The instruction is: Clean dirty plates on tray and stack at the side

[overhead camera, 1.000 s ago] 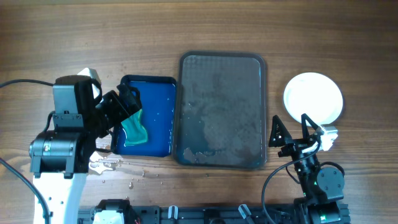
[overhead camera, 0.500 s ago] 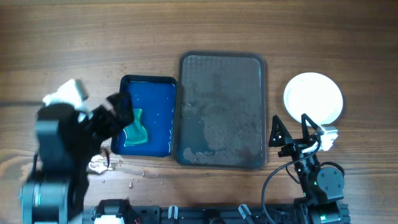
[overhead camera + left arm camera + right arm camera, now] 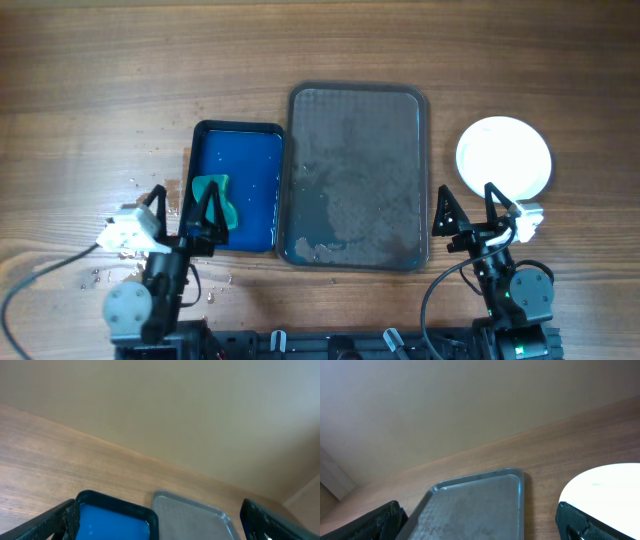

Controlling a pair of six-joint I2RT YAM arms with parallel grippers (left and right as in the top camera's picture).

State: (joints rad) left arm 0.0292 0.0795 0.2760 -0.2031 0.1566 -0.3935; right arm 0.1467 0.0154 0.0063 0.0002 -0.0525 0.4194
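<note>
The plates [image 3: 503,158] are sitting, seemingly stacked, at 3 o'clock of the bare tray [image 3: 356,150]. The left pincer [image 3: 183,211] and the right pincer [image 3: 468,210] are gaping empty; parking clear of the plates seems enough.

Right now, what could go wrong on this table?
1. Water drops lie on the wood beside the left end effector; they might spread or get smeared about.
2. The plates sit just ahead of the open right end effector, so a careless swing could knock them.
3. The tray looks wet and smeared, so it may drip if lifted.
</note>
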